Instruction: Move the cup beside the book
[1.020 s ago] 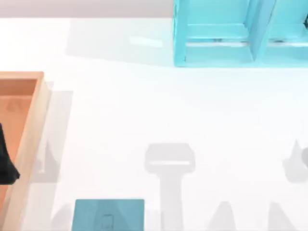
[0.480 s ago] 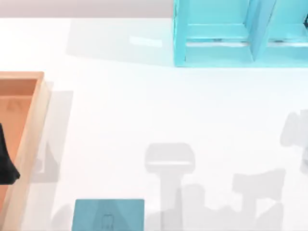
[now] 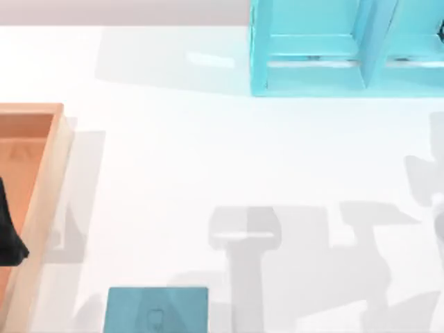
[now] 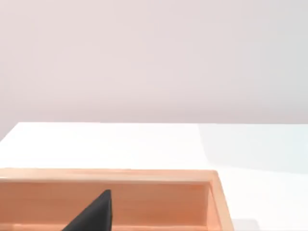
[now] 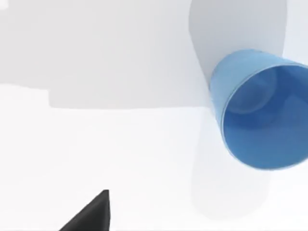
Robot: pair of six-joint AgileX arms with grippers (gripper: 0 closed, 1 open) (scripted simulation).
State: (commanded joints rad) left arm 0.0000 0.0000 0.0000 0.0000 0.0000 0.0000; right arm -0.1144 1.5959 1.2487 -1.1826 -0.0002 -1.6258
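The blue cup [image 5: 262, 113] stands on the white table in the right wrist view, its mouth open toward the camera and nothing inside. A dark tip of my right gripper [image 5: 91, 214] shows a good way apart from the cup, not touching it. The teal book [image 3: 157, 310] lies flat at the table's front edge, left of the middle, with a faint emblem on its cover. My left gripper [image 3: 8, 232] hangs over the wooden tray [image 3: 48, 173] at the left edge; its dark tip [image 4: 94, 214] appears in front of the tray's wall [image 4: 144, 202].
A light cyan shelf unit [image 3: 347, 48] stands at the back right. The wooden tray takes up the left side. Grey arm shadows [image 3: 312, 236] fall across the table's right half, between the book and the right edge.
The shadows on the table's right half have shifted and spread toward the middle and back. The book, the tray and my left gripper have stayed put.
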